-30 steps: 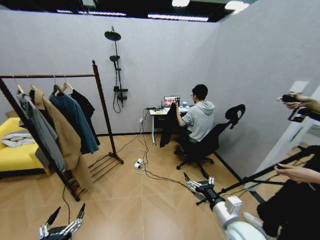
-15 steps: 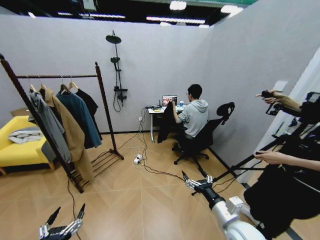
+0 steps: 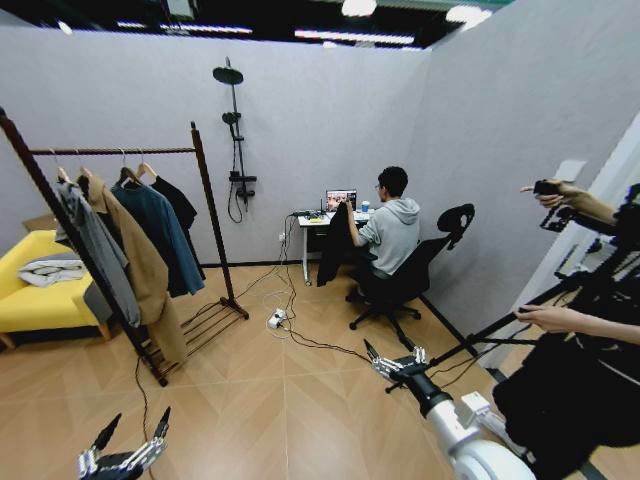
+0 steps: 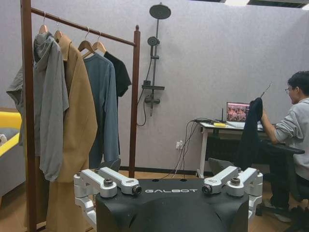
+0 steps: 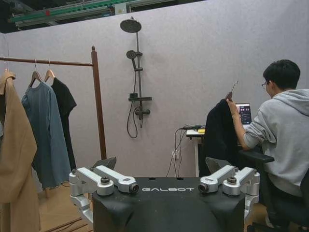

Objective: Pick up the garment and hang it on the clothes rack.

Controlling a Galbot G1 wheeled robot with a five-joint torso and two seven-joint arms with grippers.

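Note:
The garment (image 3: 337, 245), a black top on a hanger, hangs from the raised hand of a person seated at a desk by the back wall; it also shows as the garment (image 5: 219, 137) and the garment (image 4: 251, 133). The clothes rack (image 3: 205, 225), dark red-brown wood, stands at the left with a grey top, a tan coat, a blue shirt and a black tee on its bar; the rack (image 4: 134, 101) and rack (image 5: 98, 104) appear from the wrists too. My left gripper (image 3: 130, 438) and right gripper (image 3: 395, 361) hang low and open, empty, far from both.
A yellow sofa (image 3: 30, 300) sits behind the rack. Cables and a power strip (image 3: 276, 323) trail across the wooden floor between rack and desk (image 3: 318, 222). An office chair (image 3: 420, 275) holds the seated person. A tripod leg (image 3: 500, 335) slants in at the right.
The head picture has barely shifted; the rack's near post still shows at the left. Both grippers keep their pose, and the seated person still holds the garment up.

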